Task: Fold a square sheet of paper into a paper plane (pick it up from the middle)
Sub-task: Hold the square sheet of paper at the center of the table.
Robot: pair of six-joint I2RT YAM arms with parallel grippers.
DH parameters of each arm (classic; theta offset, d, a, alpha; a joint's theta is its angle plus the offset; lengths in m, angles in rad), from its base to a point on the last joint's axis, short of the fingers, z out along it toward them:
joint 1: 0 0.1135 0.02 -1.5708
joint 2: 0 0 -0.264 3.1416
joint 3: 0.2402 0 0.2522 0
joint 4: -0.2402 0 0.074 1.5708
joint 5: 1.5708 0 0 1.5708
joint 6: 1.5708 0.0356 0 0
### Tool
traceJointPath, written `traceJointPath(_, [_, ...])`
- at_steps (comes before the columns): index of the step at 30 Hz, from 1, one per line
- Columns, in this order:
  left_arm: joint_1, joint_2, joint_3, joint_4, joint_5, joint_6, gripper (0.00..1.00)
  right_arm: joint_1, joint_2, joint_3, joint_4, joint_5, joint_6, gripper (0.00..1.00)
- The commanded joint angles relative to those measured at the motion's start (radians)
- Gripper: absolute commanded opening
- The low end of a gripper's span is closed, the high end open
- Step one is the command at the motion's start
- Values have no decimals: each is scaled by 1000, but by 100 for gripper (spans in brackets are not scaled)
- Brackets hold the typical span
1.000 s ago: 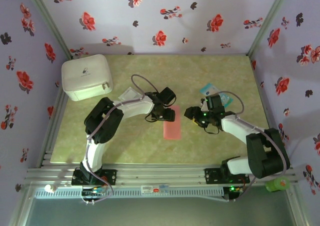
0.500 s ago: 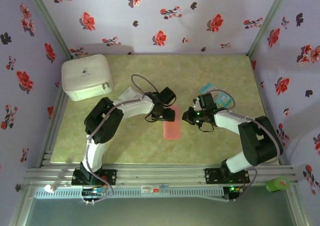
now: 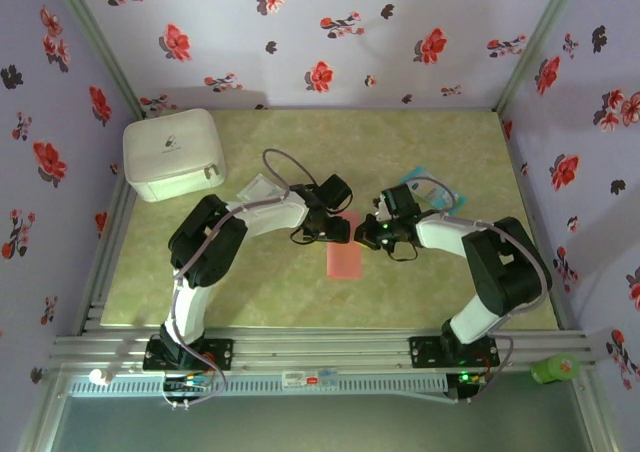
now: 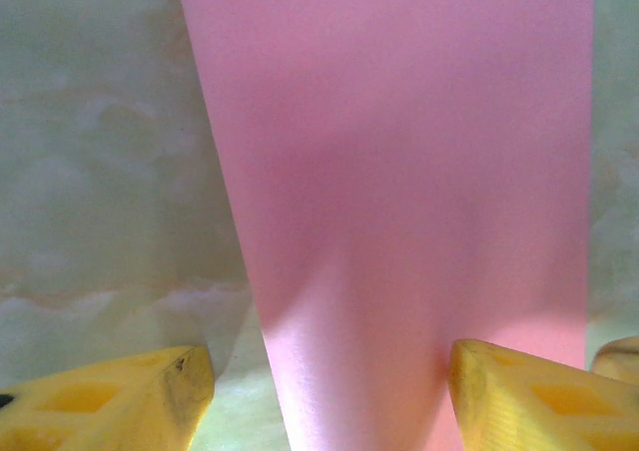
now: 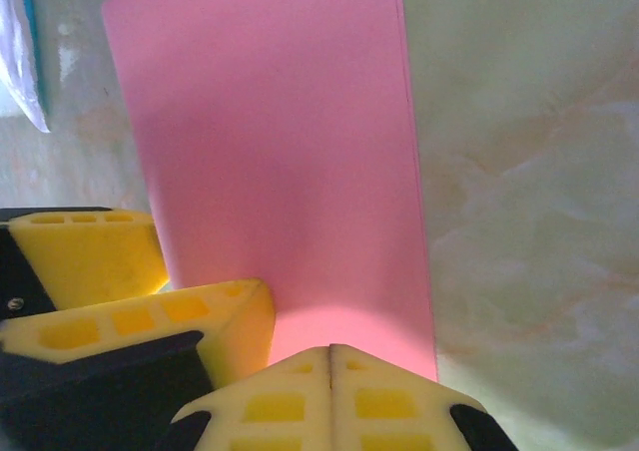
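Top external view has the thin salmon-pink sheet of paper [image 3: 343, 260] lying flat near the middle of the tan marbled table [image 3: 250, 282], as a long narrow rectangle rather than a square, so I judge it folded in half. Both arms meet partway along it. The left gripper [image 3: 325, 228] stands open, its 2 yellow fingers [image 4: 120, 396] spread, one beside the strip and the other over it in the left wrist view. The right gripper [image 3: 368, 236] is closed, its 2 yellow fingertips [image 5: 389, 401] pressed together with nothing visible between them, near the right long edge of the paper.

The step in hand looks like firming the centre crease. To do it well, the closed right tips should act as 1 blunt presser, bearing down lightly and travelling along the folded edge end to end. The left should pin the strip so it cannot slide or skew. Edges need to stay aligned; thin paper will buckle under a sideways push.
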Motion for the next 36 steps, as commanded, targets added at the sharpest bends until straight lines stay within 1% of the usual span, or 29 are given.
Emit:
traceJointPath(1, [2,114,-52,60,-34,11,67,12,21,29,14,-14,-11,0])
traceJointPath(17, [-2,120,-46,57,-30,8,67,17,82,9,85,-55,12,0])
traceJointPath(22, [-4,121,-42,58,-30,10,67,17,99,-4,44,-22,-23,0])
traceJointPath(29, [-6,120,-34,61,-25,10,67,17,99,-19,-56,73,-86,0])
traceJointPath(33, [-6,102,-33,63,-23,6,67,16,99,-14,-74,78,-98,0])
traceJointPath(36, [-3,55,-49,83,-24,-7,68,16,101,-14,-79,87,-101,0])
